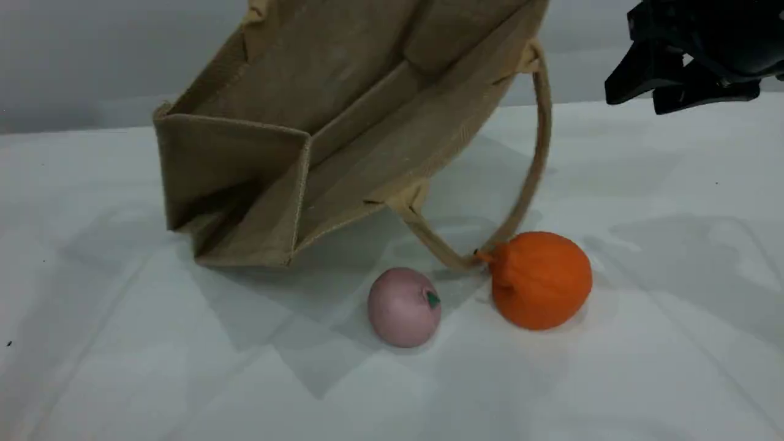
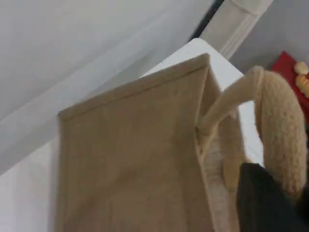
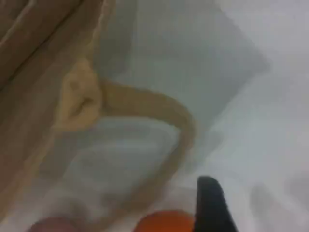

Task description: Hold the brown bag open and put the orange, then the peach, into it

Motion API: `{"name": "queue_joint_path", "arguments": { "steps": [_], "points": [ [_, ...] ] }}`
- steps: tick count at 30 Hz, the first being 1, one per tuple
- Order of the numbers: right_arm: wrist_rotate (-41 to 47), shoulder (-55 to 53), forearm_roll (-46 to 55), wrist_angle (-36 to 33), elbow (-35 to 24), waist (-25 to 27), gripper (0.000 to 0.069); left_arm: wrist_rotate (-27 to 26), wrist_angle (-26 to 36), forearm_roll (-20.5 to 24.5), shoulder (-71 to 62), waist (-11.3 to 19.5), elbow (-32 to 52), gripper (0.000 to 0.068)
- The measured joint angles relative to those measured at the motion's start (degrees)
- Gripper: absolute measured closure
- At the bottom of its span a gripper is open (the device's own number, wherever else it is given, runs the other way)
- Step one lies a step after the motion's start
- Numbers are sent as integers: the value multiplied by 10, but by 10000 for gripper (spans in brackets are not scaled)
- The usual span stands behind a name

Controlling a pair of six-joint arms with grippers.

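- The brown bag (image 1: 343,122) is filling the upper middle of the scene view. It is hanging tilted, with its mouth turning toward the camera and its lower corners hanging clear above the desk (image 1: 612,380).
- The left gripper (image 2: 263,203) is showing only at the lower right of the left wrist view. Its jaws are closed narrow on the bag's upper handle (image 2: 280,130), and this grip is keeping the bag lifted.
- The right gripper (image 1: 686,79) is hanging at the upper right of the scene view, well apart from the fruits. Its jaws are standing wide and are holding nothing.
- The orange (image 1: 542,280) is lying on the desk at the lower right of centre, and its stem is touching the bag's lower handle (image 1: 539,159). The peach (image 1: 404,306) is lying just beside it to the left, and it is not touching it.
- Risks, as I judge them:
  - The lower handle is lying against the orange, so jaws coming down there could catch the rope together with the fruit and pull the bag.
  - Both fruits are round. A grip that is not centred could make the orange roll, maybe into the peach.
  - The bag is hanging from one handle only, so it could swing or its mouth could fold shut when the fruit is dropping in.
- Count: one bag with two handles, one orange, one peach, two grippers.
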State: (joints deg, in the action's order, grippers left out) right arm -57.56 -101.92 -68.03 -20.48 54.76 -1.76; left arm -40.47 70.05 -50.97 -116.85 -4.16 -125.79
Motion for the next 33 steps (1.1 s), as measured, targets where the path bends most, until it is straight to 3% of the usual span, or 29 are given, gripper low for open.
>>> {"name": "queue_joint_path", "arguments": {
  "steps": [6,9,20,30,33],
  "points": [
    [-6,-2,0,10,0,0,318,43,-2,-1,0,0,4,604],
    [-16,-11,0,22,0,0,318,65,-2,-24,0,0,21,604],
    [-17,-21,0,98,0,0,318,74,-4,-81,0,0,93,604],
    [-22,-21,0,112,0,0,318,87,-3,-59,31,-6,110,604],
    [-24,-21,0,116,0,0,318,64,0,-43,34,-8,138,604]
  ]
}}
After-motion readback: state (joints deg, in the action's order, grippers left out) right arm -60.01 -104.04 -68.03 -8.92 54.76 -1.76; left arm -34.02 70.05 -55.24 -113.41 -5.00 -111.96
